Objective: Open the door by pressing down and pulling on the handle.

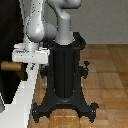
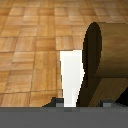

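The door (image 1: pixel 9 35) is a tall dark panel at the exterior view's left edge. From it sticks the handle (image 1: pixel 7 65), a short tan-brown lever. My gripper (image 1: pixel 23 70) hangs below the white hand, right beside the handle's free end, at about its height. In the wrist view the handle (image 2: pixel 107 55) fills the right part of the frame as a big brown cylinder, with its lower part reaching down toward my gripper (image 2: pixel 80 104). Only the two dark fingertips (image 2: pixel 55 103) show, set wide apart; the gripper is open, and whether it touches the handle is unclear.
The black robot pedestal (image 1: pixel 64 65) with its spread feet stands just to the exterior view's right of the gripper. A white frame ledge (image 1: pixel 22 100) runs along the door's foot and shows as a white strip (image 2: pixel 70 75) in the wrist view. Wooden floor (image 1: pixel 107 75) surrounds everything.
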Robot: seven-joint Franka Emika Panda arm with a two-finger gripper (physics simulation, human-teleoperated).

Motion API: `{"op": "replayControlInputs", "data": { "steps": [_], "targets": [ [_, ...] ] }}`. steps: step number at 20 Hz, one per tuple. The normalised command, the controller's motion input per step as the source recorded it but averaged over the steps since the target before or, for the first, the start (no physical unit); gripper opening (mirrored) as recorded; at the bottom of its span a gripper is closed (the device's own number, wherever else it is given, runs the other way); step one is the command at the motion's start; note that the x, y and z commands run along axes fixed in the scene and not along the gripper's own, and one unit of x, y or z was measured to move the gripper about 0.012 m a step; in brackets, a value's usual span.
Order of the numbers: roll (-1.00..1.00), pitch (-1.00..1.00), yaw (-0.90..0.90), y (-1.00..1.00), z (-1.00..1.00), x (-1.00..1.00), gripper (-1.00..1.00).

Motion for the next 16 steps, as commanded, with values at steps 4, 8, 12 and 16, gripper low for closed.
{"op": "replayControlInputs", "data": {
  "steps": [4,8,12,16],
  "targets": [
    [0.00,0.00,0.00,1.00,0.00,0.00,-1.00],
    [0.00,0.00,0.00,1.00,-0.75,0.00,-1.00],
    [0.00,0.00,0.00,0.25,-0.25,0.00,-1.00],
    [0.00,0.00,0.00,0.25,-0.75,0.00,-1.00]
  ]
}}
